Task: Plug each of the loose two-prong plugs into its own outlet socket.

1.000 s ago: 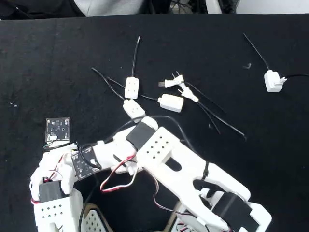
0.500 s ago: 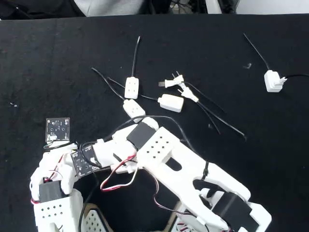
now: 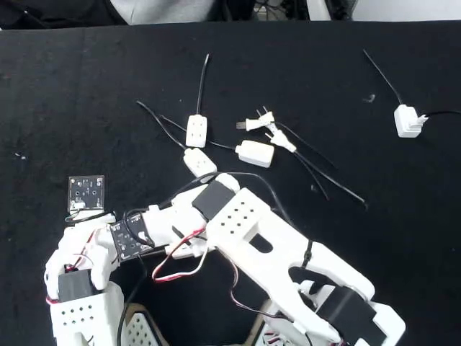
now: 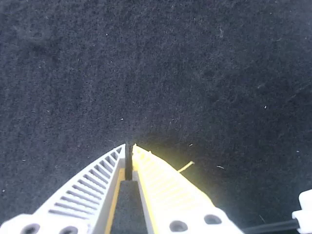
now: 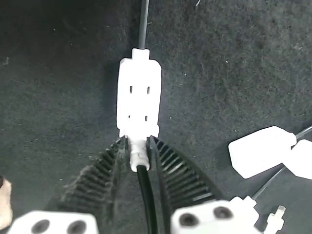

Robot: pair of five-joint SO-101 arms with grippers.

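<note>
high: right arm (image 3: 245, 220) ends over an outlet socket it hides, short of the visible ones; two loose plugs (image 3: 259, 122) lie rightward of it | left wrist: left gripper (image 4: 127, 146) pinched closed, empty, above bare black table (image 4: 195, 73) | right wrist: right gripper (image 5: 139, 141) clamps a white plug (image 5: 138, 157) butted against that outlet socket's end, its black cord (image 5: 146, 200) running back

White perforated arms (image 3: 288, 259) w/ black servos (image 3: 212, 200), red-white wires (image 3: 173, 274) (left hand (image 4: 128, 147): ribbed white & yellow fingers (image 4: 161, 180)).

The right arm (image 3: 245, 223) has edged slightly to the right.
</note>
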